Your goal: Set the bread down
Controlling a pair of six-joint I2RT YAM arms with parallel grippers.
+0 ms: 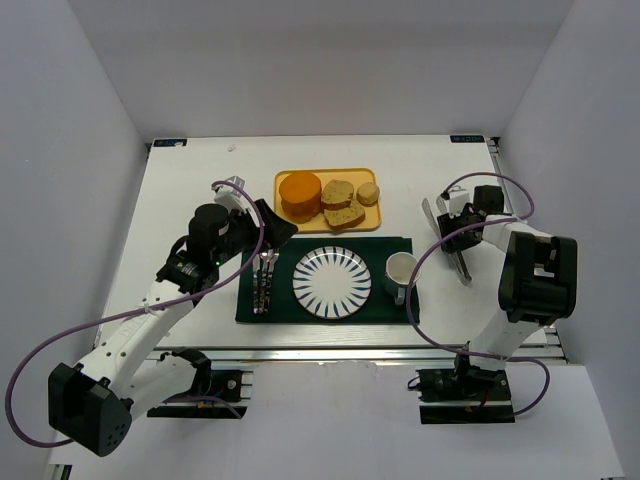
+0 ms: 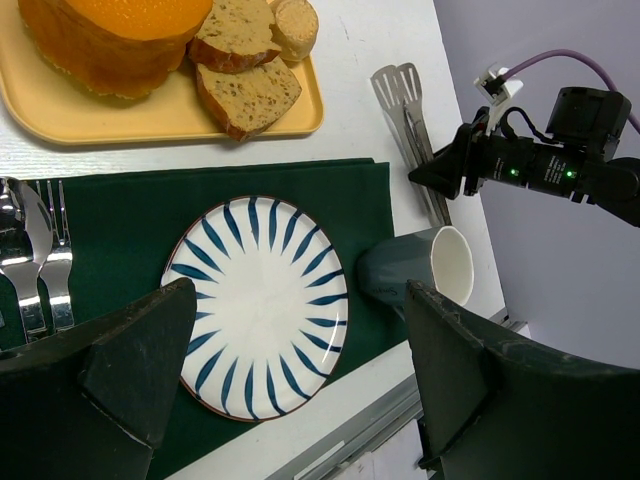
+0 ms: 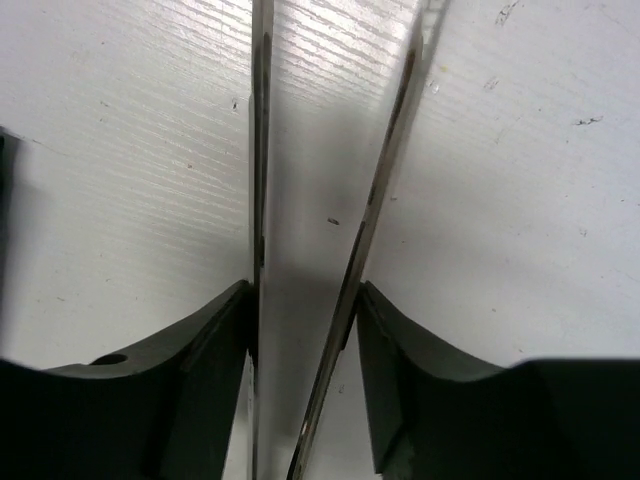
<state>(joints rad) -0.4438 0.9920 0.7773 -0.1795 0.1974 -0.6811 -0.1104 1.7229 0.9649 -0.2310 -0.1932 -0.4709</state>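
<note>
Upper centre of the overhead view: the bread (image 1: 325, 203) sits on a yellow tray (image 1: 288, 224), with an orange bun (image 1: 300, 192) at the left, two speckled slices (image 1: 340, 205) in the middle and a small roll (image 1: 368, 193) at the right end.
Bread so far: none of it is on the striped plate (image 1: 331, 282), which lies bare on the green mat (image 1: 392, 246) just below the tray in the picture.
Right hand (image 1: 458, 232): it is low over the counter (image 1: 190, 190) at the right of the frame. Its fingers (image 3: 215, 340) are clamped against the outer faces of the two arms of the metal tongs (image 2: 398, 95). The tong arms have a gap between them and lie flat on the counter.
Tongs' long axis: it runs roughly up and down the overhead picture, leaning a little. The flat heads are toward the top of the frame and the joined end toward the bottom.
Left hand (image 1: 262, 222): its fingers are wide apart and hold nothing. It hovers just beside the tray's lower left corner, above the forks and spoon (image 1: 263, 282).
Way to the bread: from the right hand it lies to the left and slightly up in the frame. The white cup (image 1: 401, 272) stands below that path.
Nearer arm: the left hand is closer to the bun, but the right one has the tool.
Likely next: lift the tongs, turn their heads leftward toward the tray, then carry a piece down to the plate.
</note>
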